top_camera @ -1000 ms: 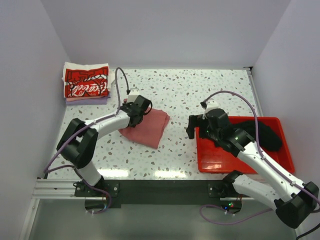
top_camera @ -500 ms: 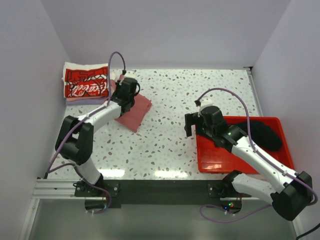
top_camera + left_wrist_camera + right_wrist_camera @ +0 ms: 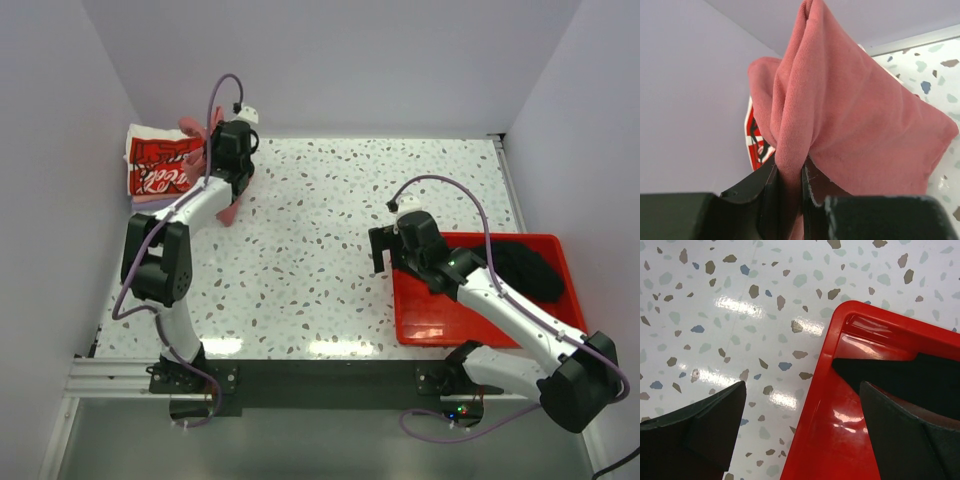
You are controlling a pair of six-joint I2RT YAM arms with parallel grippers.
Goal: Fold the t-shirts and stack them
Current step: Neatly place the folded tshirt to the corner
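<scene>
the left gripper (image 3: 788, 172) is almost closed and pinches a bunched fold of the dusty-red t-shirt (image 3: 850, 115). it holds the shirt up at the far left of the bench (image 3: 350, 190), just beside the folded stack with the coca-cola shirt (image 3: 158, 165) on top. the right gripper (image 3: 802, 410) stands wide apart and holds nothing, over a corner of the red bin (image 3: 440, 320). the black t-shirt (image 3: 525, 268) lies inside this bin.

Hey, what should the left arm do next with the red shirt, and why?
Probably carry it a little left and lower it onto the stack. The left pincer is clamped on the folded red shirt, lifted at the stack's right edge and not yet laid flat on it.
</scene>
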